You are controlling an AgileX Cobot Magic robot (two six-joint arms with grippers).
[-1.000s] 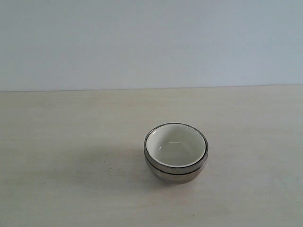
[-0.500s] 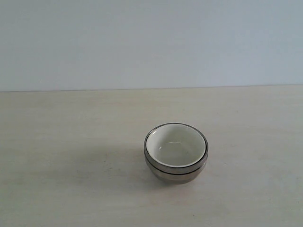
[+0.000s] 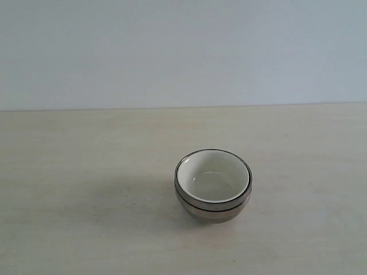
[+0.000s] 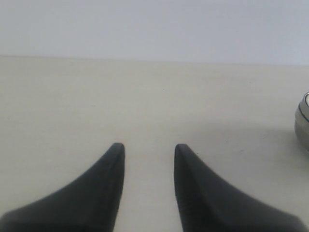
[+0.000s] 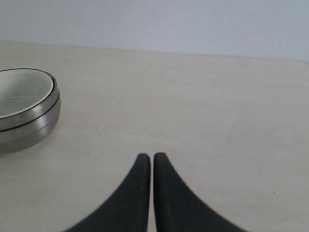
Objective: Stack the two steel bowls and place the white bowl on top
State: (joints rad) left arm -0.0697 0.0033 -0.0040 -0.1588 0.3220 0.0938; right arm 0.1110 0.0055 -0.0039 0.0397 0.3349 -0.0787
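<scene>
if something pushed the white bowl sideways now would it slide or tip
Probably neither: the white bowl sits nested inside the steel bowls, whose rim hems it in. Its glossy surface looks slippery to pinch.

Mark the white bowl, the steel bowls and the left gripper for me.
white bowl (image 3: 212, 181), exterior view, on its inner surface.
steel bowls (image 3: 209, 213), exterior view, on the stack's outer wall.
left gripper (image 4: 148, 145), left wrist view, midway between its open fingertips.

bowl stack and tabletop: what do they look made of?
Steel bowls: polished metal, likely stainless; mirror-like sheen and reflections on the walls. White bowl: probably glazed ceramic; glossy cream inside with a highlight, though plastic can't be ruled out. Tabletop: pale matte wood or wood-look laminate; faint grain streaks.
</scene>
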